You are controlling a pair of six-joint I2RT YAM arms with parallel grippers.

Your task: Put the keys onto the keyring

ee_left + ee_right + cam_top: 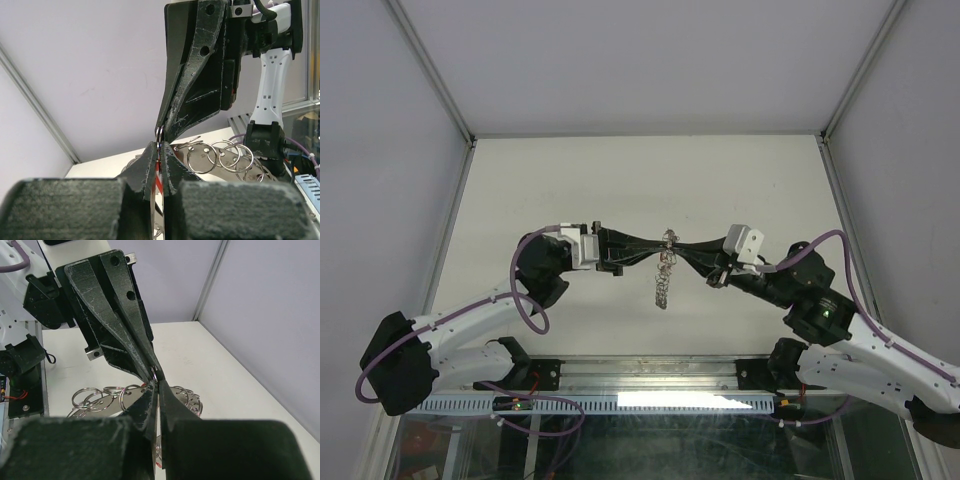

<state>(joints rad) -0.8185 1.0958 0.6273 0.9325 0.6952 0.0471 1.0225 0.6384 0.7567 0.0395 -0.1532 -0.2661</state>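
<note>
L gripper point(660, 248) reaches in from the left, jaws pressed together on the keys point(155, 184); only a red sliver of the tag shows btwn the pads. Just right of it, over mid table point(570, 180), the keyring point(663, 285) hangs w/ silver loops bunched, trailing toward the near edge. R gripper point(677, 250) comes in from the right, jaws squeezed tight on the keyring's thin wire. The two grippers meet tip to tip.
</note>
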